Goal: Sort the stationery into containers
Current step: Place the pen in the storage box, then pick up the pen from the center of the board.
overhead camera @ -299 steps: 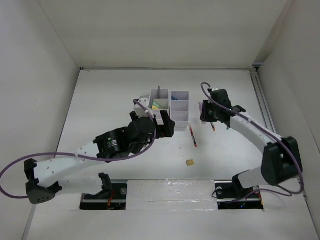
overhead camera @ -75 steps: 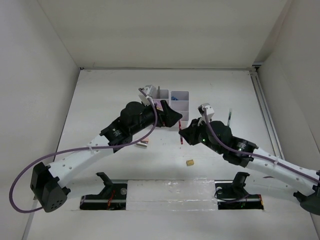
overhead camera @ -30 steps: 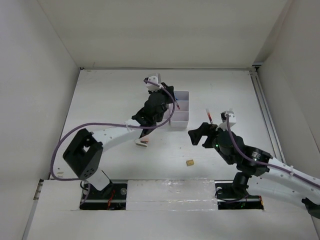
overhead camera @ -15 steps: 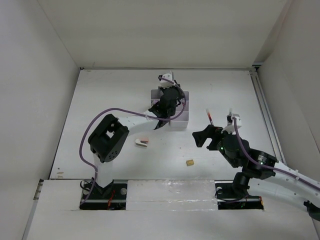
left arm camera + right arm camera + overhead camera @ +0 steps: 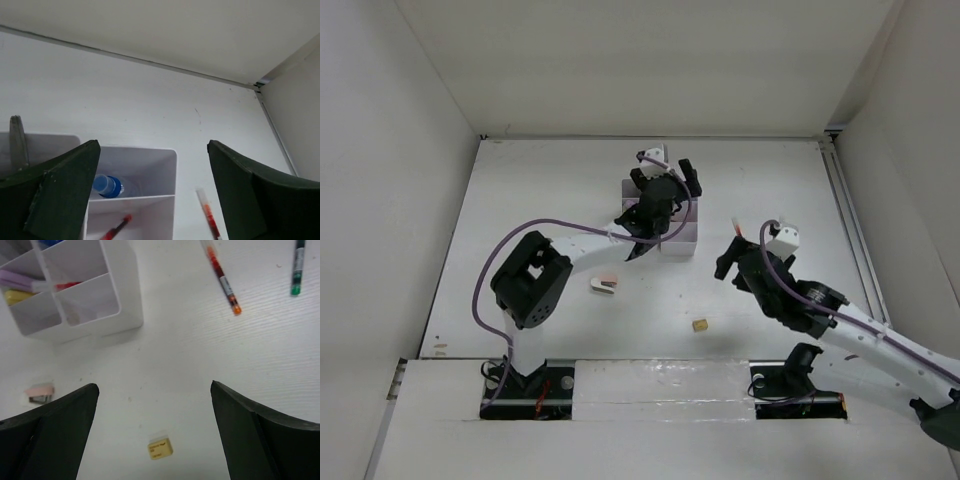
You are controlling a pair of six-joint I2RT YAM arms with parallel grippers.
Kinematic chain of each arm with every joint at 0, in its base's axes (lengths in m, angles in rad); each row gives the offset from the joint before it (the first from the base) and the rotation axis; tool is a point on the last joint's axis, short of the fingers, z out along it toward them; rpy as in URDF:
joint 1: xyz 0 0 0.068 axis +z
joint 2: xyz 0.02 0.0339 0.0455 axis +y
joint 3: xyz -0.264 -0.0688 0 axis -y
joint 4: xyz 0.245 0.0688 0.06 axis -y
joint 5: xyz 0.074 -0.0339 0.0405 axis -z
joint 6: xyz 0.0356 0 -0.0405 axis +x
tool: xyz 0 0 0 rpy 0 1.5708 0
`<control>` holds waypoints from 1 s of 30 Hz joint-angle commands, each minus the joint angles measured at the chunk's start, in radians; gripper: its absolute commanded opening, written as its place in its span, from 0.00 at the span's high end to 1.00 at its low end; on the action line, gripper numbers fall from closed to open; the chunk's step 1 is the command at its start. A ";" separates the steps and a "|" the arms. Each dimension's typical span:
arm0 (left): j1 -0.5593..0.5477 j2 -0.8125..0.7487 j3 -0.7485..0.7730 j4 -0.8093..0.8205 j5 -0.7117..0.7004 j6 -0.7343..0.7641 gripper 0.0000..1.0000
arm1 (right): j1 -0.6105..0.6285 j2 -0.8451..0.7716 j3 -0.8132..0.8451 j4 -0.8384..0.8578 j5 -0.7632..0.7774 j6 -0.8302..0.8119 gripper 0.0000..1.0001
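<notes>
Fingers apart, empty: left gripper [image 5: 152, 165] over organiser [image 5: 137, 149] rim, right gripper [image 5: 154, 390] above bare table [image 5: 170, 360].

Left gripper [image 5: 663, 172], jaws spread, hangs over the organisers [image 5: 682, 238] and bars access from above. From the organisers: stapler [image 5: 604, 286] at 7 o'clock, eraser [image 5: 700, 325] at 5, red pen [image 5: 221, 277] at 3, all lying apart. Bare table [image 5: 540, 220] at 9 o'clock gives free passage

organisers [image 5: 684, 237] mostly under left arm [image 5: 582, 238] — contents hidden | compartment's red pen [image 5: 116, 227] cut by bottom edge | green-tipped pen [image 5: 297, 270] cut by top edge
</notes>
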 commanded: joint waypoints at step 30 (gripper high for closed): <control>-0.045 -0.935 -0.093 -0.922 0.179 -0.132 0.00 | -0.666 0.940 0.433 0.119 -0.465 -0.545 0.37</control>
